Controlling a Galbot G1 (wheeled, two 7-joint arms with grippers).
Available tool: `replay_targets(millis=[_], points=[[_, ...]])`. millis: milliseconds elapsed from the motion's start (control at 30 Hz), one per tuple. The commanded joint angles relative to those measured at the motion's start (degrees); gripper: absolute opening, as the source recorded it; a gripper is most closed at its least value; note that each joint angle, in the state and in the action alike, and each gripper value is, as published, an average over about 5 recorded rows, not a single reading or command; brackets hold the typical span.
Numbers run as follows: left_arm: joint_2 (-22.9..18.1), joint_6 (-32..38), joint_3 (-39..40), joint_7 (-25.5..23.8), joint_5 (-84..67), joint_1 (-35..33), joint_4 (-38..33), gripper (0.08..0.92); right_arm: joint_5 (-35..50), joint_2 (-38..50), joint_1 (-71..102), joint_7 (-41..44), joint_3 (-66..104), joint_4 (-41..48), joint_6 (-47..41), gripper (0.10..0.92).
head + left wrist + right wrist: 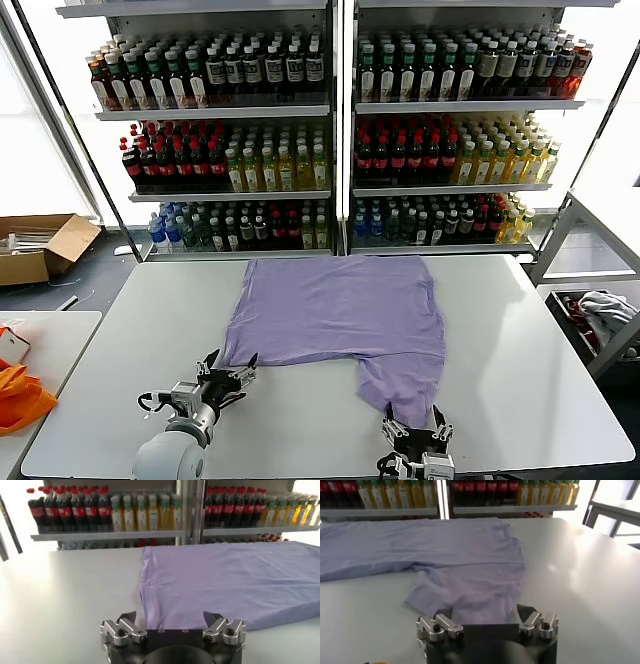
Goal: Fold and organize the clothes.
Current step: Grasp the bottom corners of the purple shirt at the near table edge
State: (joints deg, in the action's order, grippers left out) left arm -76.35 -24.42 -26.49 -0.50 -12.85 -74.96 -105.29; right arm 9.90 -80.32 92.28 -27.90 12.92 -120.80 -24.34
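Note:
One of the clothes, a lavender short-sleeved T-shirt [335, 305], lies spread flat on the white table [520, 350]. One sleeve hangs toward the near edge. My left gripper [231, 362] is open at the shirt's near left corner. In the left wrist view the shirt [225, 575] has its hem lying just ahead of the open left gripper [170, 617]. My right gripper [412, 412] is open at the near end of the sleeve. In the right wrist view the sleeve cloth [465, 592] reaches in between the spread fingers of the right gripper [485, 611]. Neither holds anything.
Shelves of bottled drinks [340, 130] stand behind the table. A cardboard box [40, 245] sits on the floor at the far left. An orange item [20, 395] rests on a small side table [50, 335]. A bin with cloth [600, 320] is at the right.

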Motion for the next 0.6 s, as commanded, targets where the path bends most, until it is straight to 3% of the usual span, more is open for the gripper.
replay_targets(millis=[33,267,600], points=[[0.36,0.07,0.02,-0.29,-0.08,0.33,0.84,0.823,1.08,0.21,-0.06,0.05,0.16,0.66,-0.02,0.760],[0.97,0.13,0.63,-0.59,0.99,-0.23,1.12,0.798,1.91,0.17,0.42,1.11,0.72,2.10,1.44,0.562],[1.45,0.62,1.07,-1.10,1.72,-0.14,1.29,0.528,1.84,0.95,0.26,2.53,0.76,0.02,1.79,0.276]])
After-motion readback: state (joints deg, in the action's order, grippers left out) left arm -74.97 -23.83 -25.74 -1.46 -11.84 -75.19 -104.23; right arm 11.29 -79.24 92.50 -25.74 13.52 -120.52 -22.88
